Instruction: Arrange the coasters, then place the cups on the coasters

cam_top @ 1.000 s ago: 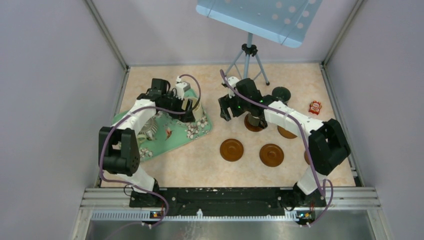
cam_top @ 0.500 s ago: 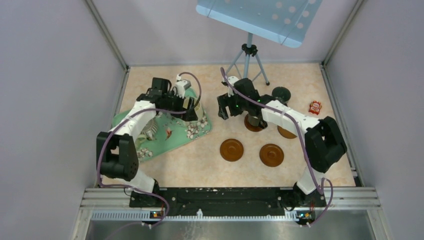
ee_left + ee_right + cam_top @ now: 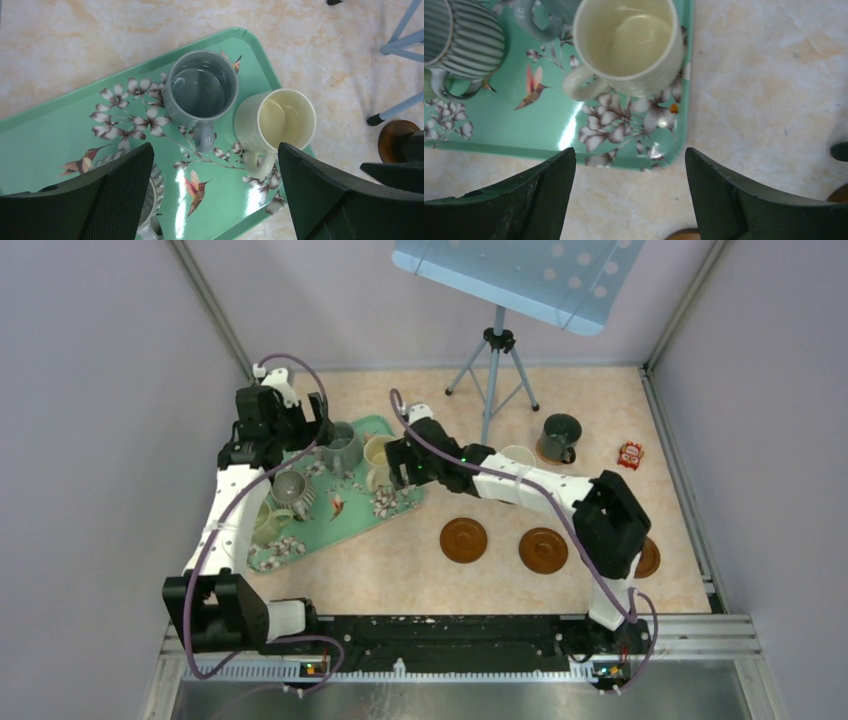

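Note:
Several cups stand on the green floral tray (image 3: pixel 330 522): a grey-blue one (image 3: pixel 202 90), a cream one (image 3: pixel 280 120), a ribbed grey one (image 3: pixel 469 40) and a pale green one (image 3: pixel 262 523). My left gripper (image 3: pixel 215 147) hovers open above the tray, just short of the grey-blue cup. My right gripper (image 3: pixel 630 152) is open over the tray's near right corner, just right of the cream cup (image 3: pixel 629 45). Right of the tray, a cream-white cup (image 3: pixel 518 456) and a dark green cup (image 3: pixel 560 436) stand on the table. Brown coasters (image 3: pixel 463 539) (image 3: pixel 543 549) lie bare; a third (image 3: pixel 648 558) is partly hidden by the right arm.
A tripod (image 3: pixel 495 350) with a blue panel stands at the back centre. A small red packet (image 3: pixel 630 454) lies at the right. The enclosure's walls close in both sides. The right arm stretches across the table's middle.
The right gripper has left the cream-white cup standing and swung left to the tray's corner. The left gripper has pulled back from the cream cup toward the tray's far left and opened wider.

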### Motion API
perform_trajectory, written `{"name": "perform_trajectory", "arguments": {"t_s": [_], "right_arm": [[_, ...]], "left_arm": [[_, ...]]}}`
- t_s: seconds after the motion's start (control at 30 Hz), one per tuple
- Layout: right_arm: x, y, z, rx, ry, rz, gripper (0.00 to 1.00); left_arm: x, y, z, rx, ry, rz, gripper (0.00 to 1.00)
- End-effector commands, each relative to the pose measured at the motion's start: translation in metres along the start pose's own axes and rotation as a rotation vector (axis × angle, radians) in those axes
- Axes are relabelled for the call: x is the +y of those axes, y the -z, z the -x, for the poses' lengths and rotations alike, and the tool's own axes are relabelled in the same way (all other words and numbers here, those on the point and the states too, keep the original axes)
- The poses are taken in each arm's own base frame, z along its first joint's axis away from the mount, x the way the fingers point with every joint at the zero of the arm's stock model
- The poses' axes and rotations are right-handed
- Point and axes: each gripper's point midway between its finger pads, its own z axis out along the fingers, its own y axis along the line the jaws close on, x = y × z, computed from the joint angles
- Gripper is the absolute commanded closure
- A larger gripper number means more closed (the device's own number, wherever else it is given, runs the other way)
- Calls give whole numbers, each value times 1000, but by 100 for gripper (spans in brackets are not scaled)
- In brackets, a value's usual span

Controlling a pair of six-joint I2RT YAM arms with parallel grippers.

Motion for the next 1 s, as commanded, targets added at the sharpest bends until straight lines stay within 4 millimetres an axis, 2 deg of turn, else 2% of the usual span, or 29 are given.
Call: {"name": "perform_trajectory", "arguments": {"t_s": [0.0, 0.13, 0.23, 0.47, 0.6, 0.8, 0.97], "right_arm": [[21, -12, 16, -46, -44, -93, 21], [29, -25, 19, -27, -89, -102, 22], [38, -35, 19, -14, -102, -87, 22], [47, -54, 20, -8, -135, -88, 22], [45, -66, 19, -16, -146, -125, 21], [50, -85, 12, 1, -146, -155, 18], [40, -88, 3, 24, -119, -196, 18]], "left_arm": [[14, 1, 9, -35, 66, 84, 1], [5, 5, 9, -40, 64, 33, 1], [8, 7, 10, -55, 37, 47, 1], [13, 0, -4, -30, 22, 54, 1], [11, -3, -10, -11, 11, 28, 1], [17, -6, -19, 25, -2, 52, 1], [15, -4, -17, 15, 3, 44, 1]]}}
